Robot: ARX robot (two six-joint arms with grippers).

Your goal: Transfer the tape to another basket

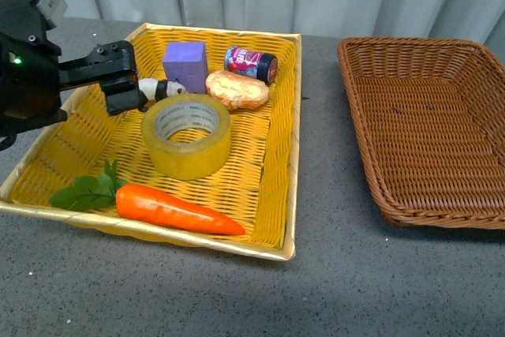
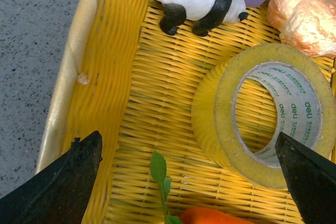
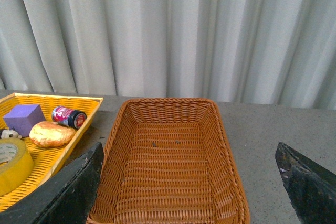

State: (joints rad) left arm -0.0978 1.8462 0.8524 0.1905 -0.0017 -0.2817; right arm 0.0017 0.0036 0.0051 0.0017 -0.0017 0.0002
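Front view: the task has not started in earnest. The tape [image 1: 188,155] lies flat in the middle of the yellow basket [image 1: 252,171], which sits toward the left side of the counter [image 1: 339,274]. The brown basket [image 1: 430,132] stands toward the right edge, well apart from the tape, with nothing in it. The left gripper [image 1: 132,80] hangs over the yellow basket's far left part, near the tape but not touching it, its jaws spread. The grasp, the lift, the carry and the drop are all left to do. The tape is a thick, glossy, yellowish roll with a white printed core. Around it lie a smooth orange carrot [image 1: 177,209] with green leaves, a purple block [image 1: 185,65], a small can [image 1: 251,65] on its side, a lumpy tan bread roll [image 1: 237,90] and a toy panda [image 1: 162,88].

Left wrist view: the black fingers are spread wide and hold nothing. The tape lies between them, nearer one finger, on tight yellow weave. The basket's rim is pale and smooth.

Right wrist view: the right gripper [image 3: 189,150] is also spread wide and holds nothing. It faces the brown basket, a rectangular tray of dark, ribbed wicker with sloped sides.
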